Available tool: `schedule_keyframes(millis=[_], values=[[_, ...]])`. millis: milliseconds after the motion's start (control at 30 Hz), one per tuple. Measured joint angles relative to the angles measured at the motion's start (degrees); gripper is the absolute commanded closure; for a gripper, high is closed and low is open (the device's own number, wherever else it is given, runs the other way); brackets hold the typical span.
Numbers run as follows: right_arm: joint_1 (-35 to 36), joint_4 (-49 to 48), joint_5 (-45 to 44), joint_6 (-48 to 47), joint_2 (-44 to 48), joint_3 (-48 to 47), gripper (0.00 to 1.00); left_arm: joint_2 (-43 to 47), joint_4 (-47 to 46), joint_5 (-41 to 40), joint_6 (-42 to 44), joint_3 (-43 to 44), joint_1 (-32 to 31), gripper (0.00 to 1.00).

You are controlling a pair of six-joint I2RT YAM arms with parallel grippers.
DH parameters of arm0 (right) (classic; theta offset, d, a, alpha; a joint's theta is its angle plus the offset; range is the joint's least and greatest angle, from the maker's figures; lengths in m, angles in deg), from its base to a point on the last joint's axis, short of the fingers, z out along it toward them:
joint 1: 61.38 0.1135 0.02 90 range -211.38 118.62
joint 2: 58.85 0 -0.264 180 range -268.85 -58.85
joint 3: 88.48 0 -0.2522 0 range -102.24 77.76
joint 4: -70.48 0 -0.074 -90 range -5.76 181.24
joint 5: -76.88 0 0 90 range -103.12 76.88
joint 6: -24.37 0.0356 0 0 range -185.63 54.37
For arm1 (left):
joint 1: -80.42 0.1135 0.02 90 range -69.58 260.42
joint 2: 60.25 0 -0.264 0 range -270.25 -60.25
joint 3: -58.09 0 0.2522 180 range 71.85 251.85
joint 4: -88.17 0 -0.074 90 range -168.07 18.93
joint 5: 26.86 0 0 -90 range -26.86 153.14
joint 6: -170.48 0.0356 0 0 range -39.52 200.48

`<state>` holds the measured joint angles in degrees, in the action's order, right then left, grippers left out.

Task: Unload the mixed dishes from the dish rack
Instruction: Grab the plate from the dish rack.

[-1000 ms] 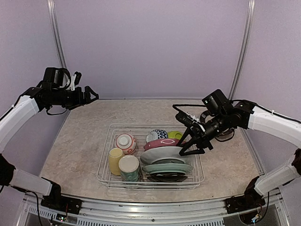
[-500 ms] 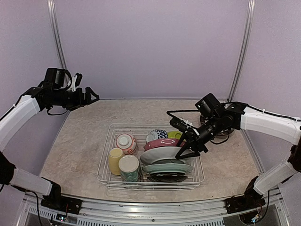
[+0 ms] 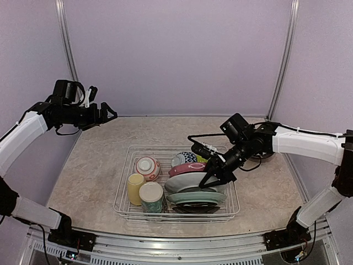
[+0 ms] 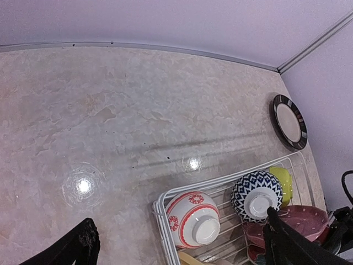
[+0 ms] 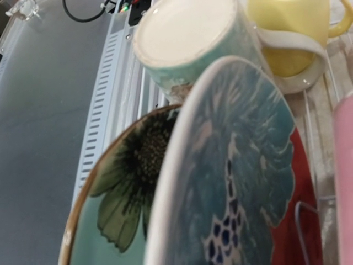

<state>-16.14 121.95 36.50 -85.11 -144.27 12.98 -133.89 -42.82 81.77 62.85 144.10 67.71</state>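
Note:
The dish rack (image 3: 124, 207) holds a red-patterned bowl (image 3: 147, 167), a black-and-white bowl (image 4: 256, 196), a lime-green bowl (image 4: 282, 182), a pale yellow mug (image 3: 135, 187) and a floral cup (image 3: 151, 197). Maroon (image 3: 187, 168), grey-white (image 3: 187, 182), teal (image 3: 196, 197) and dark (image 3: 196, 209) plates stand on edge. My right gripper (image 3: 213, 178) straddles the grey-white plate's right rim. That rim (image 5: 182, 165) fills the right wrist view and the fingers are hidden there. My left gripper (image 3: 108, 113) hangs open, high over the table's back left.
A black-rimmed plate (image 4: 289, 121) lies on the table right of the rack, mostly hidden behind my right arm in the top view. The table's front rail (image 5: 118, 72) shows beyond the cup. Purple walls close the back and sides.
My right gripper has moved left and down onto the grey-white plate's rim, and its fingers have drawn closer together. The left arm has barely moved.

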Motion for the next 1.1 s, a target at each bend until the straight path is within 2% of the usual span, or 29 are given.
schedule_keyframes(millis=[100,267,700,1100], values=[[0.2,0.0,-0.5,0.1,-0.1,-0.6,0.85,0.0,0.0,0.0,0.0,0.0,-0.2,0.01],[0.4,-0.9,-2.2,-1.2,0.0,-1.6,1.00,0.0,0.0,0.1,0.0,0.0,-0.3,0.01],[0.7,-1.6,-4.1,-1.1,0.5,-2.2,1.00,0.0,0.0,0.2,0.0,0.0,-0.5,0.01],[0.8,-2.5,-3.2,6.9,5.8,-2.2,1.00,-0.3,0.1,0.2,0.0,0.0,-0.8,0.01]])
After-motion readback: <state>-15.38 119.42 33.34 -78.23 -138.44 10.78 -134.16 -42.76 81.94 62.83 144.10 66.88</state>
